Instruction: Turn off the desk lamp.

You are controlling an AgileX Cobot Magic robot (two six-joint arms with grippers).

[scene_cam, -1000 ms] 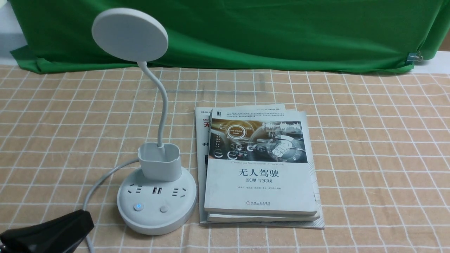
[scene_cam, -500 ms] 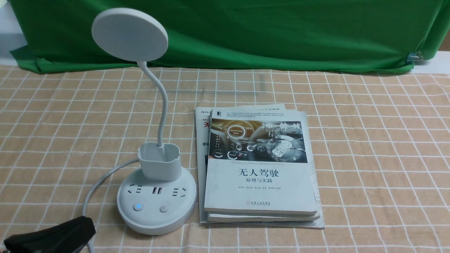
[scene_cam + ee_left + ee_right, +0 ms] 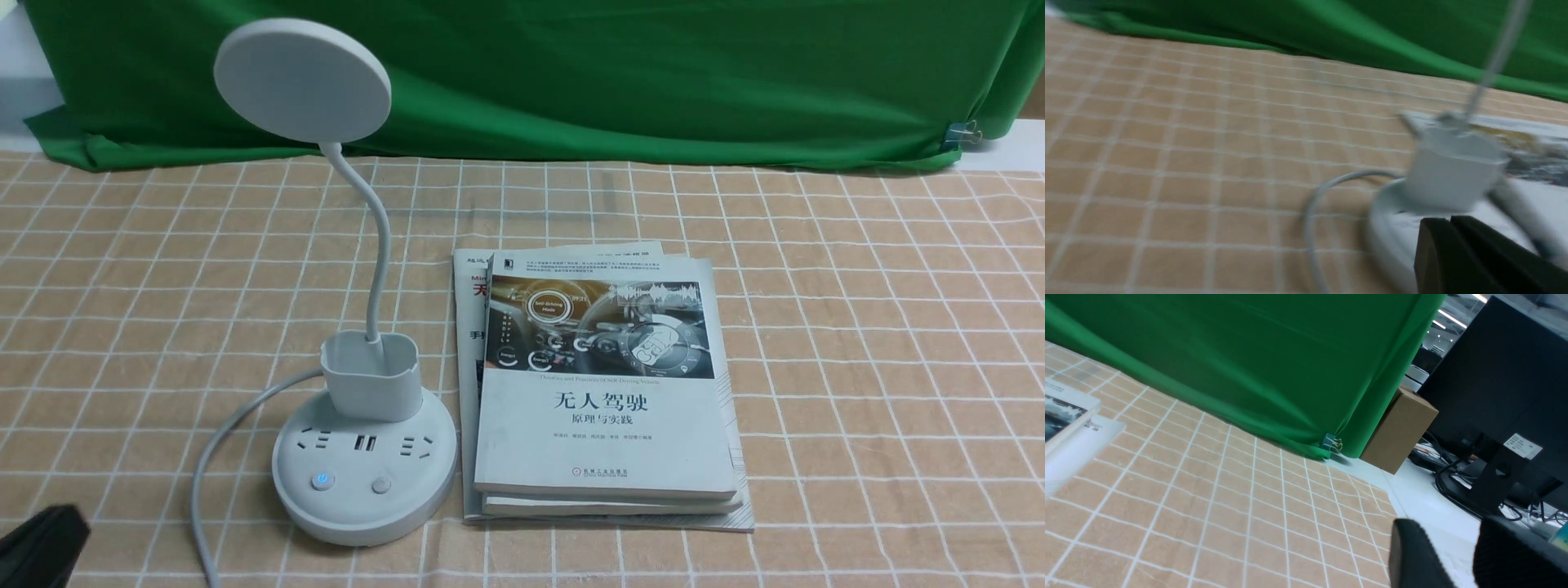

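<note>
The desk lamp [image 3: 363, 482] stands at the books' [image 3: 604, 392] nine o'clock, its head unlit; the press seems done; the left gripper [image 3: 1450, 220], fingertips together and empty, sits toward its seven, needing only retreat; the right gripper [image 3: 1442, 526] gapes partway, empty.

desk lamp [image 3: 364, 482]: matt wht plastic, smooth | tablecloth [image 3: 882, 367]: cloth, sl. creased | backdrop [image 3: 571, 82]: grn cloth, matt, soft folds | books [image 3: 604, 433]: paper, smooth cvrs | clip [image 3: 1327, 441]: metal-look wire hndls | box [image 3: 1399, 430]: brn cardboard, matt
</note>
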